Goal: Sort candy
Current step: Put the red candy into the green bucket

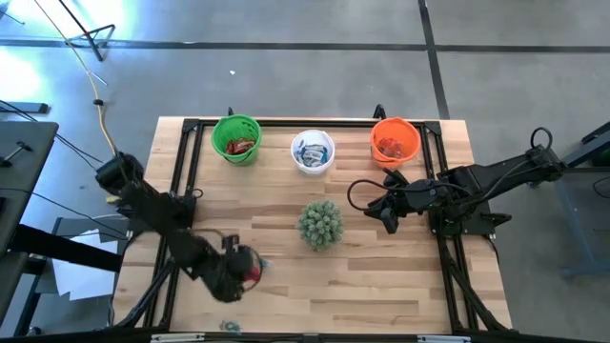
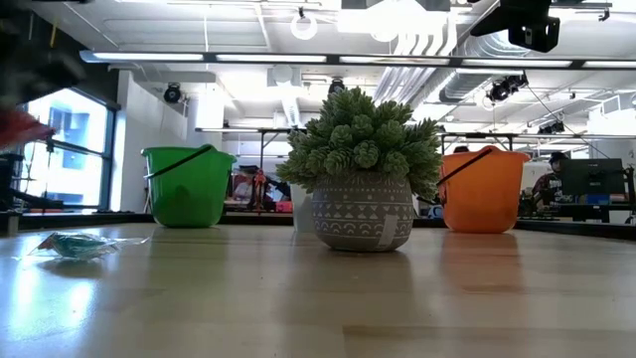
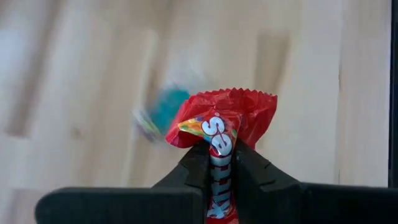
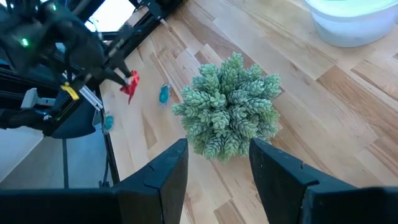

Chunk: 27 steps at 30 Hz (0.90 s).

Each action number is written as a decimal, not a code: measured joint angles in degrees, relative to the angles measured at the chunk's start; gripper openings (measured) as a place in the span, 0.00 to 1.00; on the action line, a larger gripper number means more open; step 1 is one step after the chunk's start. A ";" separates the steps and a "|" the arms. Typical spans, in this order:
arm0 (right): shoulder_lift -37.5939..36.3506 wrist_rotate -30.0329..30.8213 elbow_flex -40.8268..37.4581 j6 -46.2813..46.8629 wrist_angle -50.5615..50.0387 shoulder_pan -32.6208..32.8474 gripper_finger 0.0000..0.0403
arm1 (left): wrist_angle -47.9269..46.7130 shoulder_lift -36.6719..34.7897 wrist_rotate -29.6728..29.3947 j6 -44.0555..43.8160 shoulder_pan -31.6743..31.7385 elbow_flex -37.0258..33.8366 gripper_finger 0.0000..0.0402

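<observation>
- The left gripper [image 3: 222, 163] has its jaws narrow, pinched on a red candy [image 3: 225, 124]. It sits at about seven o'clock on the surface [image 1: 400, 286], and the candy looks lifted well clear of the wood.
- Step in hand, as I read it: the pick is made and the carry is due.
- Next move, my call: swing that red piece up toward twelve o'clock, where the buckets line the far edge. The green bucket [image 1: 236, 139] at eleven o'clock shows red inside, so it looks the likely home. The orange bucket [image 1: 395, 141] at one o'clock shows reddish contents too, so that choice is not certain.
- The white bucket [image 1: 313, 152] at twelve holds blue-and-white pieces.
- A blue candy [image 2: 72, 244] lies loose on the surface just beside the left gripper, waiting its turn.
- The spiky plant [image 1: 320, 224] stands mid-surface, so the carry should pass to its nine o'clock side.
- The right gripper [image 4: 217, 163] hangs at three o'clock, jaws part open, holding nothing.
- Writing: white letters on the red wrapper, partly hidden by the jaws; I can make out "S" and "ITT", so possibly Skittles.
</observation>
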 joint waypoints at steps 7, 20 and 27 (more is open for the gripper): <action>0.00 0.00 0.00 0.00 0.00 0.00 0.41 | 7.30 -8.85 -3.73 5.06 9.54 0.04 0.06; -0.02 -0.01 0.02 0.01 0.00 0.01 0.41 | 41.63 -20.22 -15.50 28.90 14.73 0.22 0.06; -0.02 0.00 0.02 -0.01 0.00 0.00 0.41 | 48.71 -20.94 -30.21 42.98 14.71 0.24 0.06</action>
